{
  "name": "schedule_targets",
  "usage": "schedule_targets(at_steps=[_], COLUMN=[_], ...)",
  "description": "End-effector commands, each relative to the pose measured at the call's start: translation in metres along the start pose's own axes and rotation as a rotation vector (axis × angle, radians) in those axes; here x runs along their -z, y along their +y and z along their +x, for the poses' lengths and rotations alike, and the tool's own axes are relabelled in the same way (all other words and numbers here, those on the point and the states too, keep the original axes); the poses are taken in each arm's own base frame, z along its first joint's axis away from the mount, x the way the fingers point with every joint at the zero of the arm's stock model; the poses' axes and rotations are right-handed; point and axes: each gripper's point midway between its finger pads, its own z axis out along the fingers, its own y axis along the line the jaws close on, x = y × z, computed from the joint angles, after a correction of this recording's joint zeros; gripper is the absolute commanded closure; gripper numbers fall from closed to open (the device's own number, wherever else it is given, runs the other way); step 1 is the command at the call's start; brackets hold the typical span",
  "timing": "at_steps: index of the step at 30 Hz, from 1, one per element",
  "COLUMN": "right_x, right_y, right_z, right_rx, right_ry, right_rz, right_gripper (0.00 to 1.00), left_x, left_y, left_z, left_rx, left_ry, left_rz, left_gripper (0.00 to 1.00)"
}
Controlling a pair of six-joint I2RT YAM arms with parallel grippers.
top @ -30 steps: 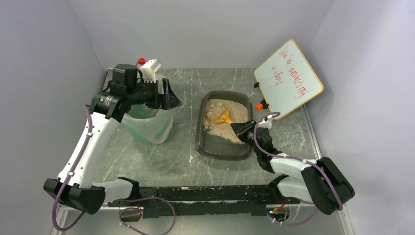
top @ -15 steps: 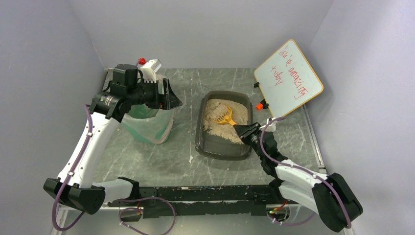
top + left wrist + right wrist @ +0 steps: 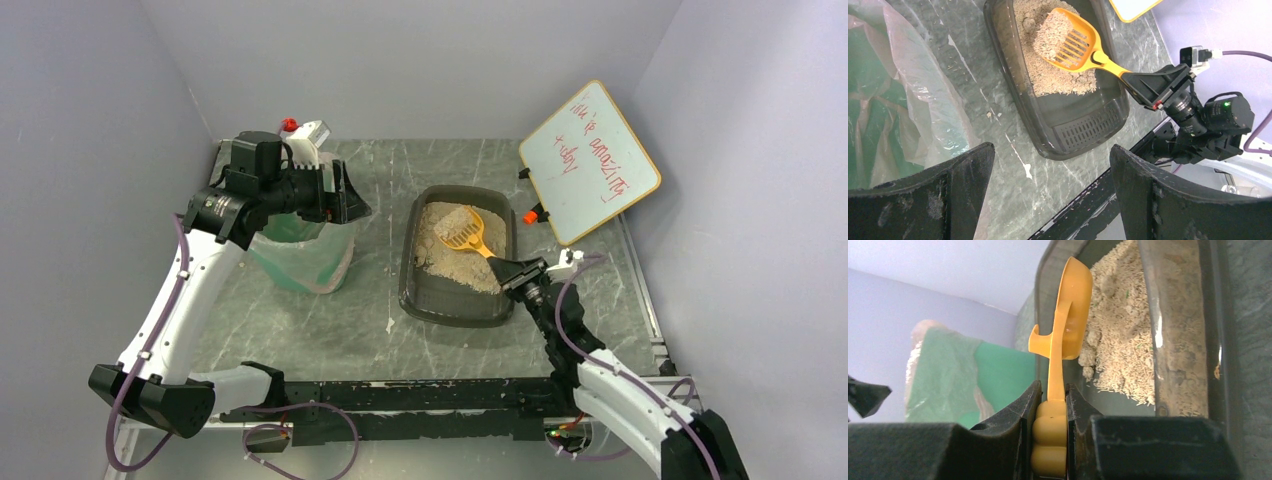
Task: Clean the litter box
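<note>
The dark grey litter box (image 3: 432,296) sits mid-table, its beige litter (image 3: 450,262) piled in the far half. It also shows in the left wrist view (image 3: 1083,131) and the right wrist view (image 3: 1175,335). My right gripper (image 3: 516,271) is shut on the handle of the orange slotted scoop (image 3: 462,229), which is lifted above the litter with a load of litter in its bowl (image 3: 1055,35). In the right wrist view the scoop (image 3: 1068,315) stands edge-on between my fingers (image 3: 1023,405). My left gripper (image 3: 345,192) is open and empty, held over the green bin (image 3: 300,250).
The green bin with its clear bag liner (image 3: 888,100) stands left of the litter box. A whiteboard with a yellow frame (image 3: 590,160) leans at the back right. A white camera mount with a red part (image 3: 305,130) is on my left gripper. A black rail (image 3: 420,395) runs along the near edge.
My right arm has pulled back towards the near right and raised the scoop out of the litter, carrying a load. The left arm has not moved.
</note>
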Motion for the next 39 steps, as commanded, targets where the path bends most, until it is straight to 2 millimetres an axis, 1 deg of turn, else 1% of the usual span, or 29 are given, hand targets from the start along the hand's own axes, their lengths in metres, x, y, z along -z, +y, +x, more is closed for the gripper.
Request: schedule_targets(at_steps=[1,8,11,13,15,16,18,20,21,22,24,25,26,27,28,29,30,31,32,33,34,35,37,38,39], right_x=[0.010,0.030,0.034,0.038,0.037,0.038,0.042,0.040,0.042,0.043,0.041,0.042,0.044,0.046,0.044,0.043,0.043,0.045,0.047,0.047,0.045,0.044,0.049,0.049,0.047], right_y=[0.020,0.038,0.036,0.045,0.040,0.040,0.049,0.041,0.045,0.044,0.037,0.039,0.047,0.049,0.046,0.045,0.051,0.057,0.058,0.060,0.058,0.055,0.062,0.067,0.067], right_z=[-0.004,-0.010,-0.013,-0.011,-0.012,-0.009,-0.007,-0.008,-0.008,-0.003,-0.003,-0.009,-0.009,-0.006,-0.005,-0.009,-0.017,-0.016,-0.012,-0.010,-0.016,-0.019,-0.015,-0.016,-0.022], right_rx=[-0.040,-0.127,-0.165,-0.185,-0.173,-0.180,-0.219,-0.226,-0.241,-0.267,-0.272,-0.279,-0.304,-0.327,-0.313,-0.288,-0.290,-0.316,-0.335,-0.326,-0.309,-0.312,-0.362,-0.363,-0.348], right_ry=[0.002,-0.008,-0.021,-0.006,-0.004,0.007,0.026,0.015,0.019,0.035,0.035,0.007,0.009,0.028,0.037,0.020,-0.006,-0.002,0.020,0.037,0.008,-0.008,0.014,0.020,-0.005], right_rz=[-0.086,-0.181,-0.175,-0.224,-0.177,-0.188,-0.250,-0.197,-0.226,-0.257,-0.206,-0.214,-0.269,-0.297,-0.264,-0.226,-0.231,-0.280,-0.309,-0.301,-0.261,-0.243,-0.328,-0.330,-0.294], right_gripper=[1.00,1.00,1.00,1.00,1.00,1.00,1.00,1.00,1.00,1.00,1.00,1.00,1.00,1.00,1.00,1.00,1.00,1.00,1.00,1.00,1.00,1.00,1.00,1.00,1.00], left_x=[0.014,0.022,0.025,0.026,0.026,0.027,0.029,0.031,0.032,0.032,0.034,0.035,0.036,0.036,0.036,0.036,0.036,0.036,0.036,0.036,0.036,0.036,0.035,0.035,0.034], left_y=[-0.010,-0.015,-0.018,-0.020,-0.023,-0.024,-0.025,-0.026,-0.027,-0.028,-0.029,-0.030,-0.030,-0.030,-0.030,-0.030,-0.031,-0.031,-0.031,-0.031,-0.031,-0.031,-0.031,-0.031,-0.031], left_z=[-0.018,-0.028,-0.030,-0.031,-0.030,-0.031,-0.031,-0.031,-0.030,-0.030,-0.029,-0.029,-0.029,-0.028,-0.027,-0.027,-0.026,-0.026,-0.025,-0.025,-0.024,-0.025,-0.024,-0.024,-0.023], left_rx=[-0.058,-0.084,-0.089,-0.090,-0.089,-0.091,-0.094,-0.098,-0.100,-0.100,-0.102,-0.104,-0.104,-0.104,-0.104,-0.104,-0.106,-0.106,-0.106,-0.107,-0.107,-0.109,-0.111,-0.112,-0.112], left_ry=[-0.071,-0.091,-0.098,-0.105,-0.104,-0.107,-0.115,-0.114,-0.117,-0.120,-0.118,-0.121,-0.123,-0.124,-0.122,-0.119,-0.120,-0.121,-0.121,-0.120,-0.116,-0.117,-0.117,-0.116,-0.112], left_rz=[0.004,0.001,0.009,0.017,0.029,0.034,0.034,0.036,0.040,0.043,0.046,0.050,0.052,0.053,0.052,0.055,0.058,0.060,0.060,0.060,0.060,0.061,0.060,0.059,0.057], left_gripper=[0.10,0.09,0.09,0.10,0.10,0.10,0.09,0.10,0.10,0.10,0.10,0.10,0.10,0.10,0.10,0.10,0.10,0.10,0.10,0.10,0.10,0.10,0.09,0.10,0.10])
